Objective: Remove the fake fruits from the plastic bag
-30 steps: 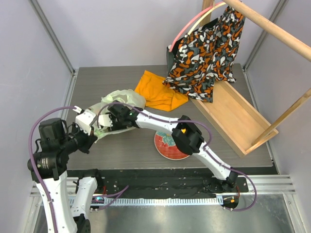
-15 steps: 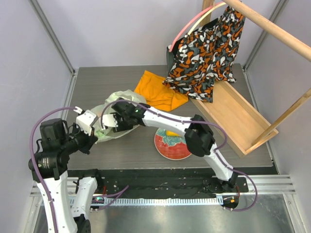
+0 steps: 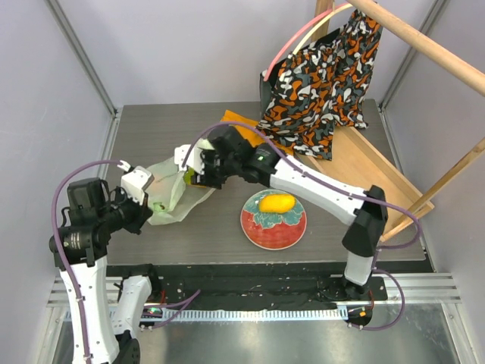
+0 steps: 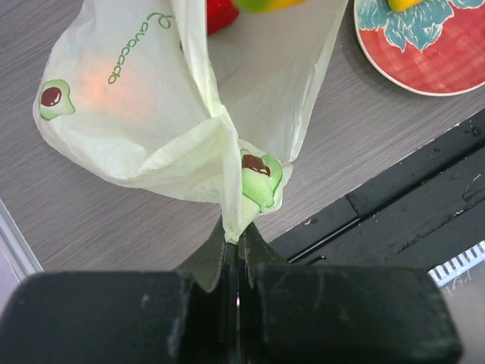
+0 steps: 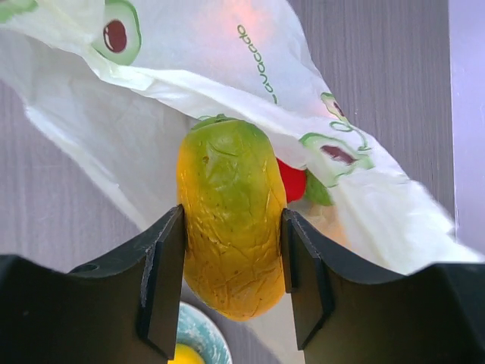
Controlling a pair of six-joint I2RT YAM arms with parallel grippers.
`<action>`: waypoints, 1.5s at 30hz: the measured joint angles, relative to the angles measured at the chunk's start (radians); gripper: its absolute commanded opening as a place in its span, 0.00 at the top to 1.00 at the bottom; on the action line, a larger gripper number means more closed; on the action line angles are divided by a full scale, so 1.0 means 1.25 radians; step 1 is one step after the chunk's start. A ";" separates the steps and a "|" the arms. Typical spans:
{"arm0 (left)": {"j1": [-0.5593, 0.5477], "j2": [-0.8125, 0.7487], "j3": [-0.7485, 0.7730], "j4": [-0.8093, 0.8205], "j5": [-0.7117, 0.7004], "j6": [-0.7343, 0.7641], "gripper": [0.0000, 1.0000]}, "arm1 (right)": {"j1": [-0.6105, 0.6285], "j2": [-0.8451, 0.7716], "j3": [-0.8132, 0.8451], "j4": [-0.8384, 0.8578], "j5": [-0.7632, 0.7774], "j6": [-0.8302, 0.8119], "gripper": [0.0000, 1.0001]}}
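Note:
The pale-green plastic bag lies on the table at the left, its mouth facing right. My left gripper is shut on a bunched edge of the bag, with the jaws pinching the plastic. My right gripper is shut on a yellow-green mango, held just outside the bag's mouth. A red fruit and a green one show inside the bag. A yellow mango lies on the red floral plate.
An orange cloth lies behind the right arm. An orange-black patterned fabric bag hangs from a wooden rack at the back right. The black base rail runs along the near table edge.
My right gripper has come out of the bag holding the yellow-green mango and moved back and right. Its arm swung right, uncovering the plate and the yellow mango. The left gripper kept hold.

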 measured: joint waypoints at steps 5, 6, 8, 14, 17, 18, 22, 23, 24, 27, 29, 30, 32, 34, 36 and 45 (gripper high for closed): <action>0.000 0.010 -0.015 0.016 -0.003 -0.003 1.00 | -0.035 -0.135 -0.034 -0.031 -0.065 0.051 0.94; 0.000 0.012 -0.016 0.018 -0.004 -0.003 1.00 | -0.037 -0.158 -0.041 -0.039 -0.070 0.053 0.94; 0.000 0.016 -0.021 0.028 -0.008 -0.006 1.00 | -0.038 -0.250 -0.092 -0.059 -0.075 0.050 0.94; 0.000 0.021 -0.031 0.039 -0.014 -0.014 1.00 | -0.052 -0.503 -0.352 -0.132 -0.032 0.019 0.94; 0.000 0.027 -0.031 0.046 -0.015 -0.015 1.00 | -0.081 -0.524 -0.469 -0.166 0.022 0.011 0.94; 0.000 0.030 -0.031 0.047 -0.015 -0.014 1.00 | -0.092 -0.515 -0.502 -0.174 0.039 0.010 0.94; 0.000 0.042 -0.031 0.053 -0.015 -0.015 1.00 | -0.129 -0.425 -0.618 -0.177 0.093 0.001 0.93; 0.000 0.044 -0.031 0.053 -0.015 -0.015 1.00 | -0.136 -0.415 -0.645 -0.176 0.107 -0.003 0.93; 0.000 0.045 -0.031 0.053 -0.015 -0.015 1.00 | -0.141 -0.410 -0.667 -0.175 0.121 -0.009 0.93; 0.000 0.048 -0.031 0.053 -0.015 -0.015 1.00 | -0.144 -0.409 -0.710 -0.164 0.159 -0.027 0.89; 0.000 0.048 -0.031 0.053 -0.015 -0.015 1.00 | -0.146 -0.404 -0.720 -0.153 0.175 -0.034 0.84; 0.000 0.047 -0.031 0.053 -0.015 -0.015 1.00 | -0.147 -0.401 -0.723 -0.145 0.180 -0.036 0.81; 0.000 0.047 -0.032 0.053 -0.015 -0.016 1.00 | -0.148 -0.394 -0.729 -0.127 0.189 -0.039 0.78; 0.000 0.044 -0.037 0.053 -0.014 -0.018 1.00 | -0.148 -0.392 -0.739 -0.107 0.197 -0.041 0.73; 0.000 0.044 -0.040 0.053 -0.014 -0.020 1.00 | -0.149 -0.388 -0.744 -0.094 0.205 -0.042 0.55; 0.000 0.044 -0.043 0.052 -0.009 -0.017 1.00 | -0.149 -0.365 -0.688 -0.137 0.227 -0.001 0.05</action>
